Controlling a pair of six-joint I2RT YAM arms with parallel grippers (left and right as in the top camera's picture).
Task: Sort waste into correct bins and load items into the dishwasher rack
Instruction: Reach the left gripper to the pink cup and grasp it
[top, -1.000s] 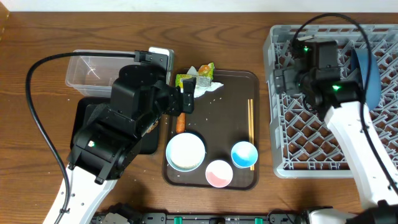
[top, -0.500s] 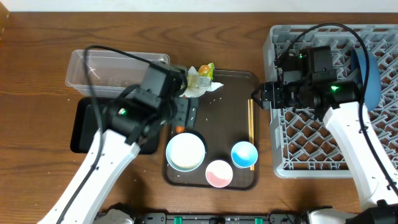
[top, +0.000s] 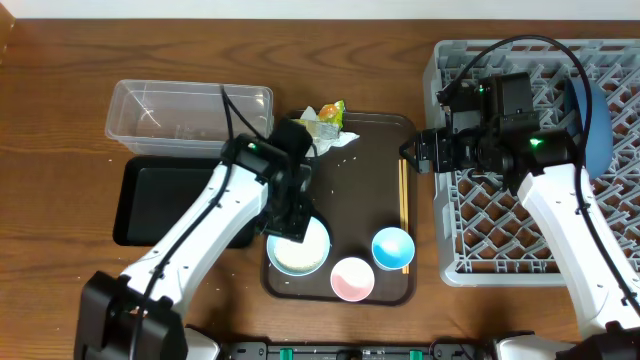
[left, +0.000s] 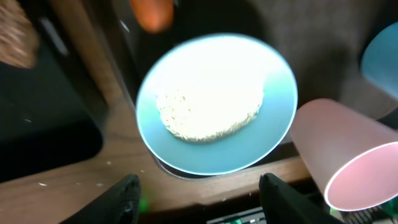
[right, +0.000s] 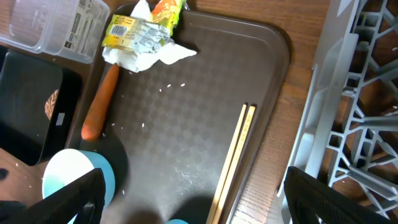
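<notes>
Hovering over the white bowl (left: 214, 102) on the brown serving tray (right: 205, 81), near the front edge of the worktop (top: 60, 60), the left gripper (left: 202, 199) has its fingers spread, likely to straddle the rim. The right gripper (right: 199, 202), also spread, hangs near the chopsticks (right: 233, 158) beside the dishwasher rack (right: 348, 143), probably to pinch them.

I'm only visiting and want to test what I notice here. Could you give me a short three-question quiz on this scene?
1. True or false: the chopsticks lie on the brown tray.
2. What is inside the white bowl? A rice, B soup, C fruit.
3. Which item already sits in the grey rack?
Key: 1 true; 2 A; 3 the blue dish.
</notes>
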